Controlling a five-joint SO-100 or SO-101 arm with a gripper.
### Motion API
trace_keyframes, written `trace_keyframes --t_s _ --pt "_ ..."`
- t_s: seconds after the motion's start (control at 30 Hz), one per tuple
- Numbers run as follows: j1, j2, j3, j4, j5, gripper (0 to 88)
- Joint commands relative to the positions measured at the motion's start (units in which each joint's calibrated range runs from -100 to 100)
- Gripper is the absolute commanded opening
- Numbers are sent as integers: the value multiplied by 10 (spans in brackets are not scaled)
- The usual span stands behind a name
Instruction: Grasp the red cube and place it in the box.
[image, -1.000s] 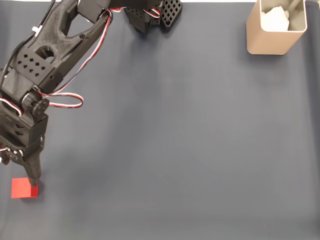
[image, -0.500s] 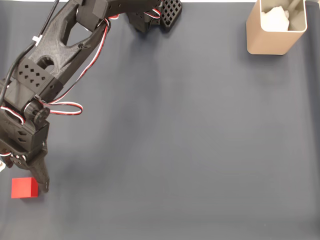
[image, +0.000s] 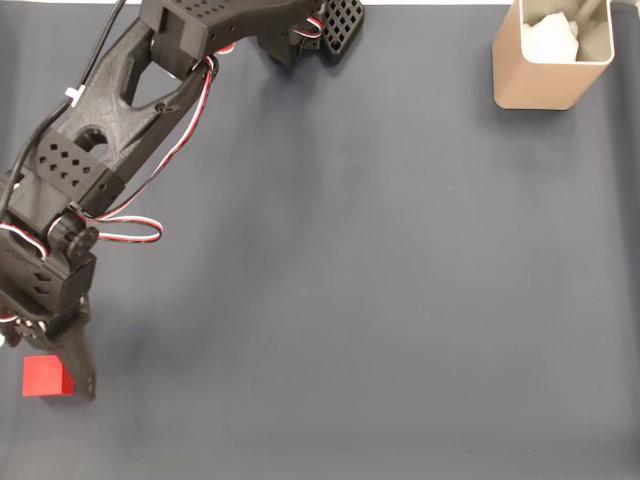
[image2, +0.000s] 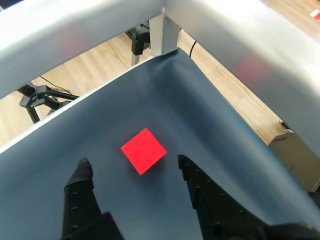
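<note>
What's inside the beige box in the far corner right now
The tall beige box holds something white and crumpled against its pale grey inner wall. What it is, and whatever lies beneath it, cannot be made out. No red cube inside.

Matte black printed arm (image: 100, 140), perforated panels, red-white-black cables (image: 130, 230), dimpled black fingers (image2: 82, 195).

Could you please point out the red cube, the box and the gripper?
red cube (image2: 143, 150), wrist view, top face.
box (image: 538, 85), fixed view, beige outer wall.
gripper (image2: 132, 167), wrist view, midway between the open jaws.
</note>
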Motion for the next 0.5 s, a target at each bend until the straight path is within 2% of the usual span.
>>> trace_keyframes --t_s 0.0,0.47 --pt "8 8 -56 -14 -3 397" --pt "16 60 -79 -63 -3 397"
